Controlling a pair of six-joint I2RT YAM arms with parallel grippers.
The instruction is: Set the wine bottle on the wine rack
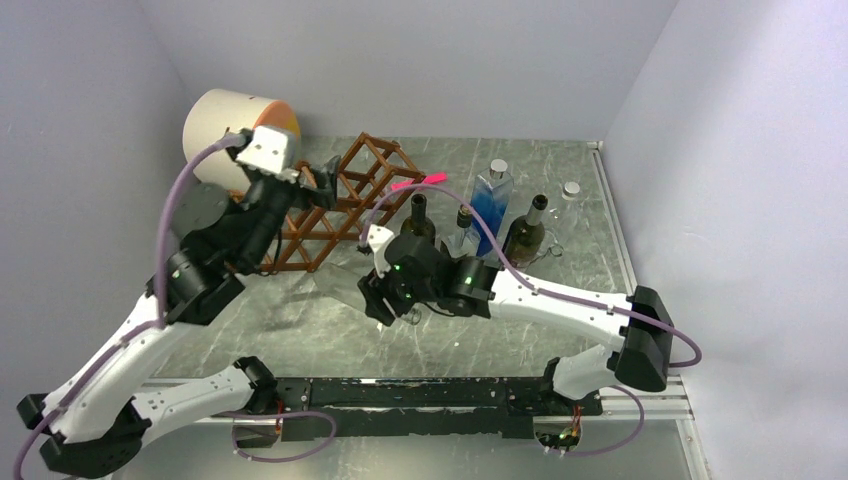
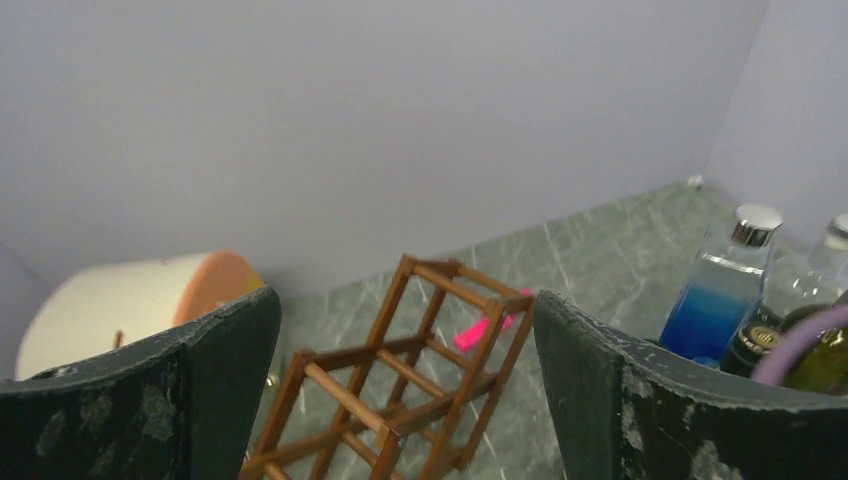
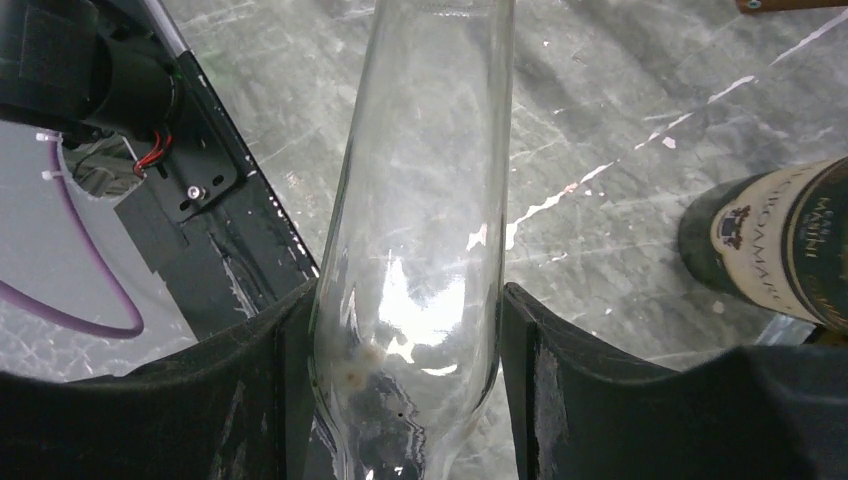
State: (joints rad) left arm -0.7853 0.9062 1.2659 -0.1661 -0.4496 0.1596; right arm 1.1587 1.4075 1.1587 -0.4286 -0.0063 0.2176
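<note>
A clear glass wine bottle [image 3: 420, 200] sits between the fingers of my right gripper [image 3: 408, 295], which is shut on it near where the body narrows, its body reaching out over the grey floor. From above, that gripper [image 1: 385, 297] hangs low over the middle of the table, in front of the standing bottles. The wine rack [image 1: 365, 185], a reddish-brown wooden lattice, stands at the back left. My left gripper [image 1: 318, 186] is raised beside the rack's left part, wide open and holding nothing. In the left wrist view, the rack [image 2: 400, 380] shows between its fingers [image 2: 225, 380].
A cream-and-orange drum [image 1: 235, 130] lies behind the rack on the left. Two dark bottles [image 1: 418, 220] [image 1: 528, 230], a blue-liquid bottle [image 1: 493, 200] and a clear capped one [image 1: 570, 200] stand back right. A pink strip [image 1: 420, 182] rests by the rack. Walls enclose three sides.
</note>
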